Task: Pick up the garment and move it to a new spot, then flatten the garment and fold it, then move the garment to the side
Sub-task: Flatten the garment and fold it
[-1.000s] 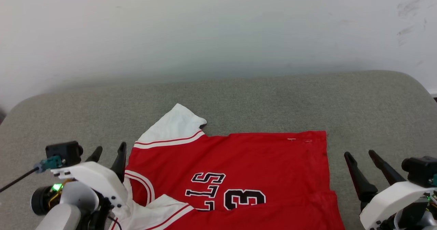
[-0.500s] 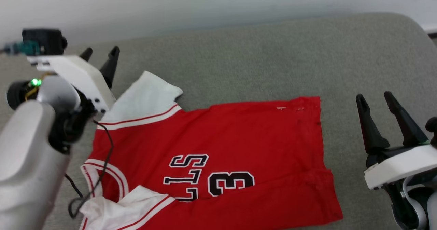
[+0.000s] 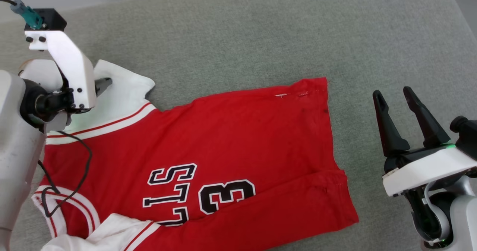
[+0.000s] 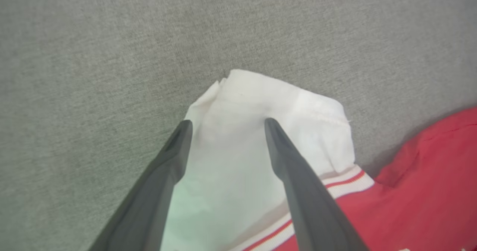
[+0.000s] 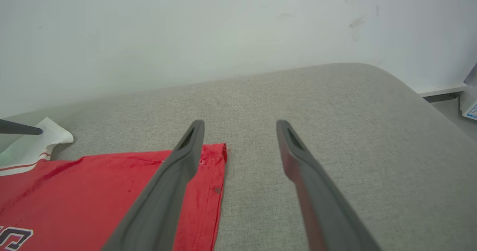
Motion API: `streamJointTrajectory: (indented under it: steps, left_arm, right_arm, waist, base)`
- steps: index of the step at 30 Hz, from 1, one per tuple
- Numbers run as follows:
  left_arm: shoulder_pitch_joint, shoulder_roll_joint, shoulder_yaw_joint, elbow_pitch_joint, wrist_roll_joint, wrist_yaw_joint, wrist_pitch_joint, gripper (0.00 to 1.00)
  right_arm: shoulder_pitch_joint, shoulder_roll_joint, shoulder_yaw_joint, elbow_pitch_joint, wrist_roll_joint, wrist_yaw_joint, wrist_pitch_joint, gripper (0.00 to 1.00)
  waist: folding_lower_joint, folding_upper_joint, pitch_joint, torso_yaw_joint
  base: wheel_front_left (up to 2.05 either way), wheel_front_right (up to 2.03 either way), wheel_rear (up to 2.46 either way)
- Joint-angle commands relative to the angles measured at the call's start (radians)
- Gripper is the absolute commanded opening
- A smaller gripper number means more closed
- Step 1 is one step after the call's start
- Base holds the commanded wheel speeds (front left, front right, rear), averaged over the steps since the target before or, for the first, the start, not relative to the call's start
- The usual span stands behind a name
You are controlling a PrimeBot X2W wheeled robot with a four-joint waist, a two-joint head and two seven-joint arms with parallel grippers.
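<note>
Red garment (image 3: 231,139), lightly creased, grey woven surface (image 3: 261,38)

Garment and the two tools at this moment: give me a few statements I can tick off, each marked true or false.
1. The left tool is open, with its fingers at the garment's white sleeve. True.
2. The right tool is shut on the garment's hem. False: it is open and holds nothing, off to the side of the red hem edge over the grey surface.
3. The garment lies with its printed front up. True: the black letters and the number 3 show.
4. The garment is folded into a small square. False: it lies spread out across the grey surface.
5. The garment rests on a bare wooden table. False: the surface is grey fabric.
</note>
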Motion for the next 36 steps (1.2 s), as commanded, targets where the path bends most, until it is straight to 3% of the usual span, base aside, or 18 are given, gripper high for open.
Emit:
streamJointTrajectory:
  steps: [1, 5, 7, 8, 16, 28, 36]
  left_arm:
    - [-0.015, 0.006, -0.006, 0.015, -0.002, 0.001, 0.018, 1.0]
    - [-0.01, 0.001, -0.017, 0.079, -0.019, 0.013, 0.081, 1.0]
    - [0.007, -0.01, -0.023, 0.108, -0.03, 0.016, 0.105, 0.28]
    - [0.016, -0.017, -0.025, 0.122, -0.038, 0.016, 0.116, 0.0]
    - [0.046, -0.053, -0.024, 0.164, -0.046, 0.017, 0.072, 0.0]
    - [-0.101, -0.122, -0.033, 0.133, 0.014, -0.008, -0.104, 0.0]
    - [-0.142, -0.159, -0.058, 0.103, 0.03, -0.038, -0.138, 0.0]
  right_arm:
    - [-0.019, 0.003, 0.006, 0.005, 0.006, 0.0, -0.005, 1.0]
    - [-0.032, 0.002, 0.025, 0.024, 0.021, 0.0, -0.008, 1.0]
    - [-0.036, -0.001, 0.03, 0.035, 0.029, 0.0, -0.005, 1.0]
    - [-0.04, -0.004, 0.032, 0.039, 0.034, 0.0, -0.005, 1.0]
    - [-0.104, -0.044, 0.031, 0.104, 0.159, 0.0, 0.073, 1.0]
    - [-0.382, -0.134, 0.034, 0.413, 0.326, 0.0, 0.602, 1.0]
    - [-0.497, -0.128, 0.047, 0.588, 0.294, 0.0, 0.719, 1.0]
  waist:
    - [-0.0002, 0.0, 0.029, -0.024]
    - [-0.0002, 0.0, 0.056, -0.039]
    - [-0.0002, 0.0, 0.061, -0.043]
    - [-0.0002, 0.0, 0.063, -0.044]
    - [-0.0002, 0.0, 0.048, -0.027]
    - [-0.0002, 0.0, 0.026, 0.106]
    - [-0.0002, 0.0, 0.052, 0.174]
  base:
    - [0.0, 0.0, 0.0]
    - [0.0, 0.0, 0.0]
    - [0.0, 0.0, 0.0]
    - [0.0, 0.0, 0.0]
    - [0.0, 0.0, 0.0]
    - [0.0, 0.0, 0.0]
    - [0.0, 0.0, 0.0]
